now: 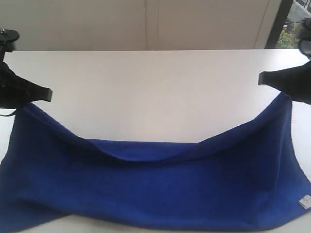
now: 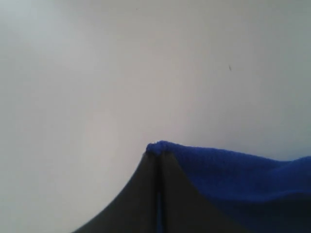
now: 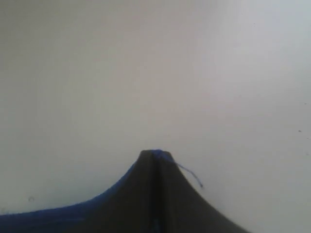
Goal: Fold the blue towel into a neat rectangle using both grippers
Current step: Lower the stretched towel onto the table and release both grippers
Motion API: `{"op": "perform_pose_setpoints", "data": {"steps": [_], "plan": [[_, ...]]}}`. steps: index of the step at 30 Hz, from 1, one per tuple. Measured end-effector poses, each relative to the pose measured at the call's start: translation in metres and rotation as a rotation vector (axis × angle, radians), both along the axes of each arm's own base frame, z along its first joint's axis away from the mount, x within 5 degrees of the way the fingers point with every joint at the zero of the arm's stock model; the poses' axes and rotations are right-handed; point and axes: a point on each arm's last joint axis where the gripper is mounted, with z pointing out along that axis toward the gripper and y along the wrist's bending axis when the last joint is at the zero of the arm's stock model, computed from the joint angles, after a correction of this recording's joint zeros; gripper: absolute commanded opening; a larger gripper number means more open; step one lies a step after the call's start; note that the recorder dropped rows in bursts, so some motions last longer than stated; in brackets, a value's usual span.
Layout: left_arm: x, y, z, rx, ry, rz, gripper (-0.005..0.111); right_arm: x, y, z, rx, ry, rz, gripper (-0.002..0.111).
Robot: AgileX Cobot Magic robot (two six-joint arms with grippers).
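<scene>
Left hand (image 2: 156, 155) and right hand (image 3: 154, 156), clamped tight on towel (image 1: 160, 189) corners, hold one edge raised, probably for folding over.

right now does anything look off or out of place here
A loose blue thread trails from the corner of the blue towel pinched in the right pincer, a small fray. Nothing else stands out.

A plain white tabletop (image 1: 155, 82) fills most of the exterior view, evenly and softly lit. Behind it runs a pale beige wall (image 1: 87, 24) with thin vertical panel seams. At the far right, a dark-framed window (image 1: 293, 22) shows green foliage (image 1: 286, 38) outside.
</scene>
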Motion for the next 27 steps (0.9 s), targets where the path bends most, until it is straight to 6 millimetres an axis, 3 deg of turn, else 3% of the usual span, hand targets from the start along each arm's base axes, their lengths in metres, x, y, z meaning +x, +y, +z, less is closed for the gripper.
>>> {"op": "perform_pose_setpoints", "data": {"steps": [5,10,16,23,27], "plan": [[0.043,0.003,-0.034,-0.095,-0.065,0.025,0.000,0.041,-0.002,-0.029,0.022,0.019,-0.034,0.000],[0.079,0.013,-0.053,-0.162,-0.123,0.056,0.000,0.076,-0.011,-0.054,0.054,0.029,-0.069,0.000],[0.116,0.020,-0.067,-0.196,-0.159,0.082,0.000,0.113,-0.024,-0.069,0.064,0.022,-0.107,0.000],[0.142,0.015,-0.087,-0.212,-0.144,0.097,0.000,0.141,-0.026,-0.092,0.071,0.030,-0.109,0.000],[0.151,0.014,-0.089,-0.216,-0.154,0.097,0.000,0.153,-0.025,-0.096,0.079,0.009,-0.100,0.000]]}}
